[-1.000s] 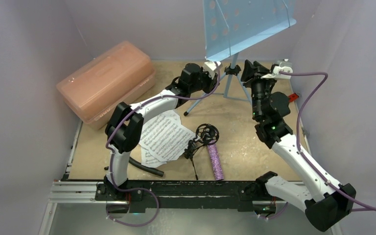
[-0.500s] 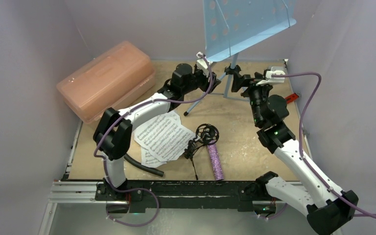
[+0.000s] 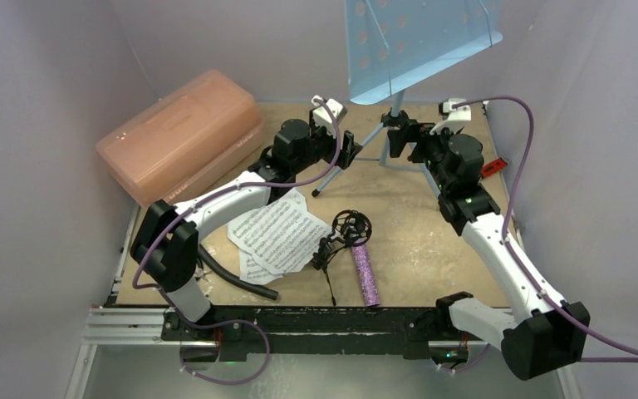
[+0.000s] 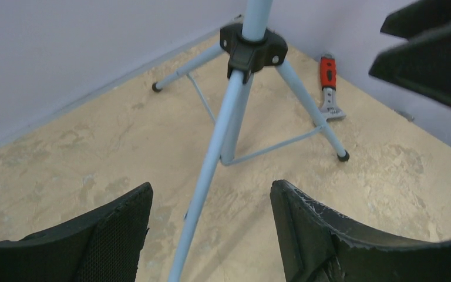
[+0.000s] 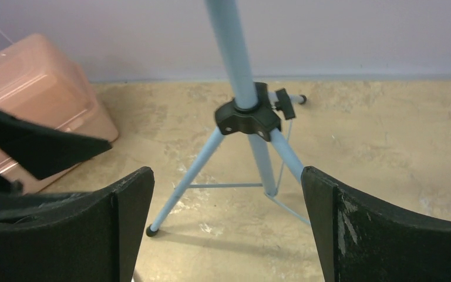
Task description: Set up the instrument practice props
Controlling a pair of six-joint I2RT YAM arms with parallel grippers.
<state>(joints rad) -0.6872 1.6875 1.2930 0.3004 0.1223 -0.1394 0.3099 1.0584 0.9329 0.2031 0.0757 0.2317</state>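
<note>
The light blue music stand [image 3: 415, 37] stands upright on its tripod [image 4: 252, 47] at the back of the table. My left gripper [image 3: 350, 150] is open just left of the tripod. One tripod leg [image 4: 208, 176] runs between its fingers [image 4: 114, 229] without touching them. My right gripper [image 3: 395, 139] is open just right of the tripod hub [image 5: 249, 116] and holds nothing. White sheet-music pages [image 3: 278, 237] lie flat in the middle. Beside them lie the black mic stand [image 3: 345, 233] and the glittery purple microphone [image 3: 365, 274].
A pink translucent box [image 3: 179, 137] sits at the back left, also in the right wrist view [image 5: 41, 94]. A black hose [image 3: 241, 283] lies near the front edge. A red-handled tool [image 4: 329, 82] rests by the right wall. Walls close in on three sides.
Both grippers have opened. The left gripper has drawn back to the left a little, with a tripod leg between its fingers. The right wrist has turned and shifted left toward the tripod hub.
</note>
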